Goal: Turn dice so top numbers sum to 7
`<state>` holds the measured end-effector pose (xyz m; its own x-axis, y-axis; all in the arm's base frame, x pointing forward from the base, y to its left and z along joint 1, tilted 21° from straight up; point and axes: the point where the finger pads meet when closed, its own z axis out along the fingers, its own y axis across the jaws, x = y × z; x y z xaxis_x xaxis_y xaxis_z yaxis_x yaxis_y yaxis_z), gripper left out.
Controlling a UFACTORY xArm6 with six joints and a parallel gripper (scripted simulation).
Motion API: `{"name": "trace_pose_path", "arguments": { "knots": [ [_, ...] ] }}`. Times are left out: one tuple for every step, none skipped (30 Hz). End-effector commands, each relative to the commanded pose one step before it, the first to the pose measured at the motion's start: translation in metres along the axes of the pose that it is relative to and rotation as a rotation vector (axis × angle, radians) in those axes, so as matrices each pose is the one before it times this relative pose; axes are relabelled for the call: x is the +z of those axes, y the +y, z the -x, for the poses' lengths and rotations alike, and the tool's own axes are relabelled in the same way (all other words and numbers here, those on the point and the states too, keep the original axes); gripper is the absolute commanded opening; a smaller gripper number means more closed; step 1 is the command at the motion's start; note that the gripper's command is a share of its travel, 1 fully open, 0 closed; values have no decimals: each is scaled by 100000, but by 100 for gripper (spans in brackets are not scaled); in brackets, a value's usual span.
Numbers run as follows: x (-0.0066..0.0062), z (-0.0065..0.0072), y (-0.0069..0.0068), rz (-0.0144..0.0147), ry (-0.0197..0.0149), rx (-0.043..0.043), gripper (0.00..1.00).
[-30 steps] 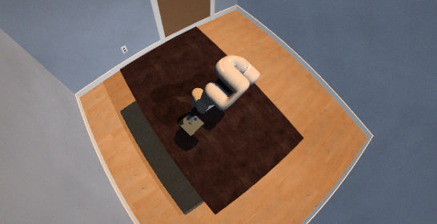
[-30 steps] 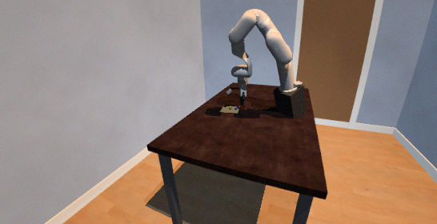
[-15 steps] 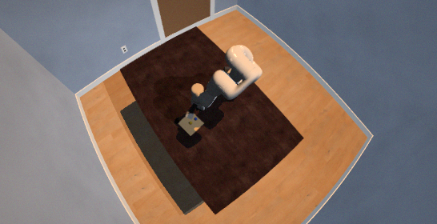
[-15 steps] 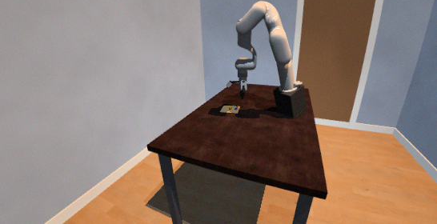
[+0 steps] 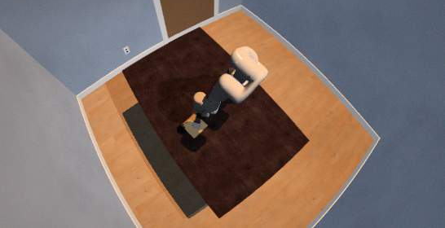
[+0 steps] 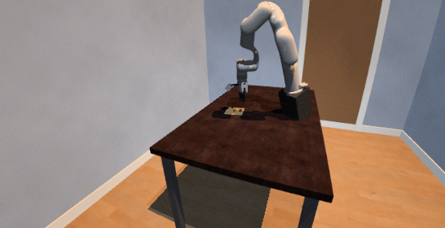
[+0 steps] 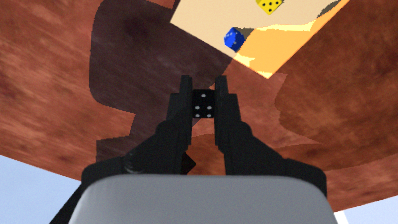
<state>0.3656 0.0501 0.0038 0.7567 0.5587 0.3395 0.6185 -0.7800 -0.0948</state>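
My gripper points down and is shut on the black die, which shows white pips between the fingers in the wrist view. The exterior view shows the fingertips above the table, behind the mat. The pale mat lies on the table. The blue die rests on it near an edge. The yellow die is also on the mat, cut off by the top of the wrist view. The dice's top numbers are too small or partly hidden to read surely.
The dark brown table carries the arm's base block at its right side in the exterior view. The arm hangs over the table, and dark shadows lie around the mat. The blue die stands between the gripper and the yellow die in the wrist view.
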Motion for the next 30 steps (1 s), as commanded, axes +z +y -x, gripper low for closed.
{"name": "trace_pose_path", "arguments": {
  "knots": [
    [261, -2992, -706, -309, -912, -16806, 11],
    [40, -797, -153, -4, -36, -4430, 11],
    [31, -665, -111, 9, -21, -3653, 11],
    [30, -700, -104, 21, -13, -3804, 11],
    [17, -424, -53, 18, -4, -2281, 11],
    [35, -947, -115, 57, 2, -5059, 11],
    [23, -698, -64, 56, 10, -3686, 11],
    [20, -693, -51, 67, 17, -3627, 11],
    [6, -213, -10, 23, 7, -1110, 11],
    [29, -1226, -69, 153, 49, -6332, 11],
    [13, -689, -12, 102, 36, -3522, 11],
    [0, 0, 0, 0, 0, 0, 11],
    [0, 0, 0, 0, 0, 0, 11],
    [6, -338, 2, 54, 20, -1719, 11],
    [19, -1737, -7, 322, 120, -8739, 11],
    [5, -961, 48, 210, 79, -4777, 11],
    [0, -138, 12, 32, 12, -682, 11],
    [1, -485, 41, 116, 43, -2395, 11],
    [0, -80, 8, 20, 7, -395, 11],
    [0, 1, 0, -3, 10, 1, 11],
    [0, 6, -1, -22, 69, 4, 11],
    [-1, 16, -3, -55, 178, 9, 11],
    [-1, 28, -5, -96, 329, 16, 11],
    [-2, 40, -8, -139, 515, 23, 11],
    [-4, 49, -11, -174, 734, 28, 11],
    [-5, 54, -12, -191, 981, 29, 11],
    [-8, 52, -13, -180, 1253, 26, 11],
    [-11, 41, -10, -130, 1545, 14, 11],
    [0, 0, 0, 0, 0, 0, 11],
    [0, 0, 0, 0, 0, 0, 11]
  ]
}}
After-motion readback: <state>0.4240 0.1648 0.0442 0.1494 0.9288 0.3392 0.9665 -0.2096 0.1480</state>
